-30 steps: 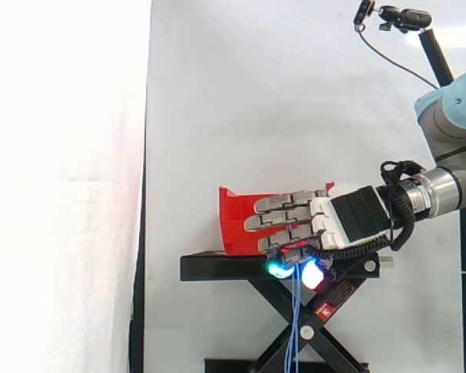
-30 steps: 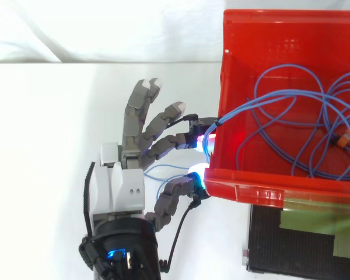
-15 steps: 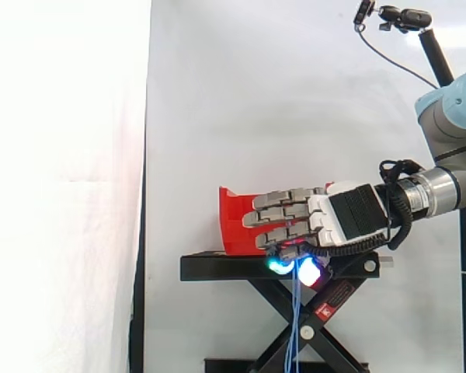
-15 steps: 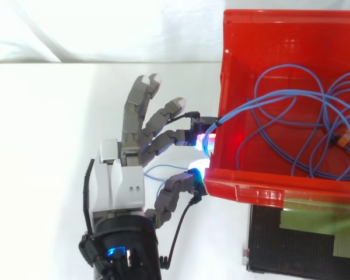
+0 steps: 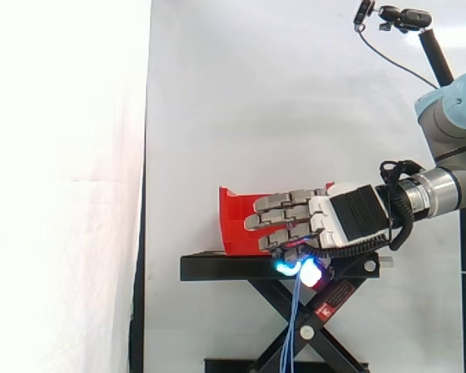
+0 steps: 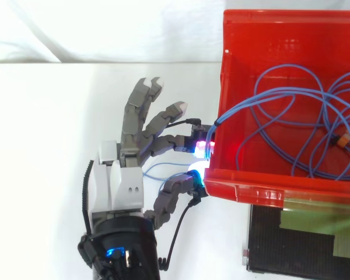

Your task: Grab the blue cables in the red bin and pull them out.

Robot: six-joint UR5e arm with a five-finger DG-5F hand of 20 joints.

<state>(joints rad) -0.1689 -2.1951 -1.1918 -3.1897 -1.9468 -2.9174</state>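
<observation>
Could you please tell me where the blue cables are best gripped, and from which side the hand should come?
Grip the blue cables where they cross the wall of the red bin, coming from outside it, where the hand pinches them. There the strands run bunched and hang free below; inside the bin they sprawl in loose loops.

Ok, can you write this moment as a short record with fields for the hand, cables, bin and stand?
hand: beside the bin's corner, outside it; thumb and one finger pinch the cables, other fingers spread
cables: blue, mostly looped inside the bin; some strands cross its rim to the pinch and hang down past the stand top
bin: red, on the stand
stand: black, scissor type
task state: cables gripped, not yet out
</observation>
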